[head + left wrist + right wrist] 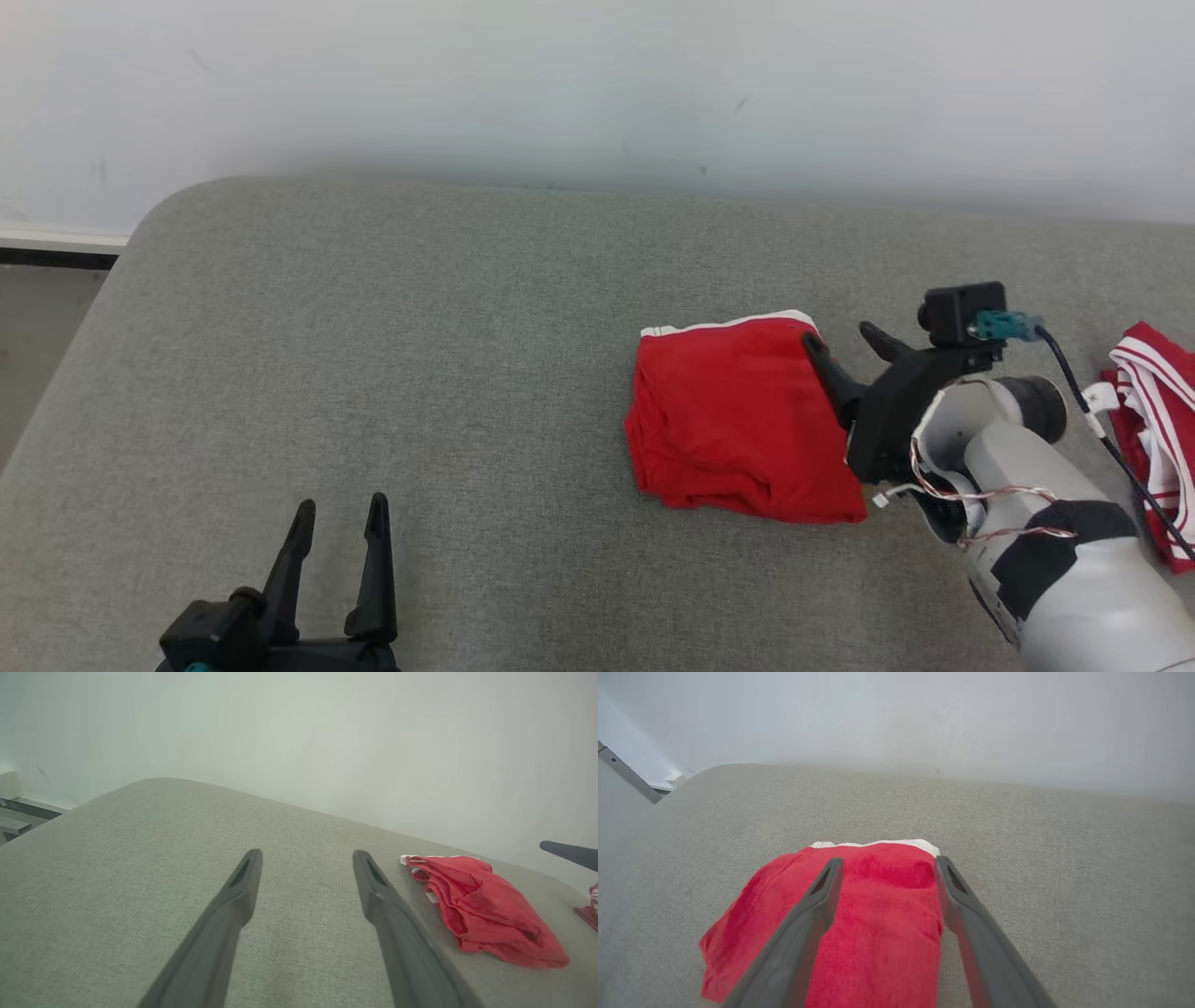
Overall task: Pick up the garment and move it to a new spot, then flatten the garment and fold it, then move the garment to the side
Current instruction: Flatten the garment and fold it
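Note:
The garment (738,420) is a red cloth with a white band along its far edge, lying folded in a compact block on the grey padded table (420,327). My right gripper (843,336) is open at the garment's right edge, one finger over the red cloth and the other beside it. From the right wrist, the garment (878,924) lies under and between the spread fingers (822,891). Open and holding nothing, my left gripper (339,518) waits near the front edge, well left of the garment (486,905). The left wrist view shows its two spread fingers (243,882) above bare table.
A second red garment with white stripes (1153,411) lies at the right edge of the table; its tip appears as a red scrap (589,910) in the left wrist view. A white wall rises behind the table. The table's rounded left corner (159,215) drops to the floor.

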`<state>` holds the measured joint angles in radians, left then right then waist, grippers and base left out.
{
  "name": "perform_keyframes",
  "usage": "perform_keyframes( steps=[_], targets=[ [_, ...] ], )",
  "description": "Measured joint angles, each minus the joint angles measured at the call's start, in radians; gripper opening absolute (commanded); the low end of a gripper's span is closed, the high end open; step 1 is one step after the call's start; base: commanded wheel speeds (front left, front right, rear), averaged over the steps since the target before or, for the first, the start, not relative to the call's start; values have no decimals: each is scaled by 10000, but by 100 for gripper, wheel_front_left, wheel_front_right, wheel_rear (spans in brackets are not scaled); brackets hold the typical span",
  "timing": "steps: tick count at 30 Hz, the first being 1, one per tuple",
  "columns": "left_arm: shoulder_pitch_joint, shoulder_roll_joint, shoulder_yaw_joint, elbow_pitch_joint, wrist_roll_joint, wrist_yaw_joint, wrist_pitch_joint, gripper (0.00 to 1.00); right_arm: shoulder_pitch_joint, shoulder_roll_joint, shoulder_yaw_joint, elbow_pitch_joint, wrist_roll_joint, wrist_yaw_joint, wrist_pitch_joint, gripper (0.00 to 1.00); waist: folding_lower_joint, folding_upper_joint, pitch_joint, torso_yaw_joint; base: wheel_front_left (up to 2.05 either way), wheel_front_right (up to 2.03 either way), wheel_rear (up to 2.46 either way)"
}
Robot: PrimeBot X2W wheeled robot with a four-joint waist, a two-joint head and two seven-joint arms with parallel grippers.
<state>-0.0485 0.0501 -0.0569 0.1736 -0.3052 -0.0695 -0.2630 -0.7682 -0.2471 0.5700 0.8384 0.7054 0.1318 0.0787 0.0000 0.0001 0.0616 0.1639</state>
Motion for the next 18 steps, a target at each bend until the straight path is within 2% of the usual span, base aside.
perform_keyframes(
  steps=[3,6,15,18],
  targets=[
    [3,-2,-96,0,-2,-8,0,100,219,-192,-270,562,-401,0,-347,100,0,0,-46,-129,0,0,0],
    [-12,-2,-234,-21,-31,6,0,100,477,-81,-451,1135,-817,0,-773,100,0,0,-15,-149,0,0,0],
    [-147,0,-430,6,-48,-10,2,100,284,807,-765,2266,-1743,0,-2520,100,1,0,246,208,0,0,0],
    [-200,-2,-420,35,-52,-13,0,100,-57,1256,-717,2604,-2006,0,-2646,100,0,0,326,377,0,0,0]
  ],
)
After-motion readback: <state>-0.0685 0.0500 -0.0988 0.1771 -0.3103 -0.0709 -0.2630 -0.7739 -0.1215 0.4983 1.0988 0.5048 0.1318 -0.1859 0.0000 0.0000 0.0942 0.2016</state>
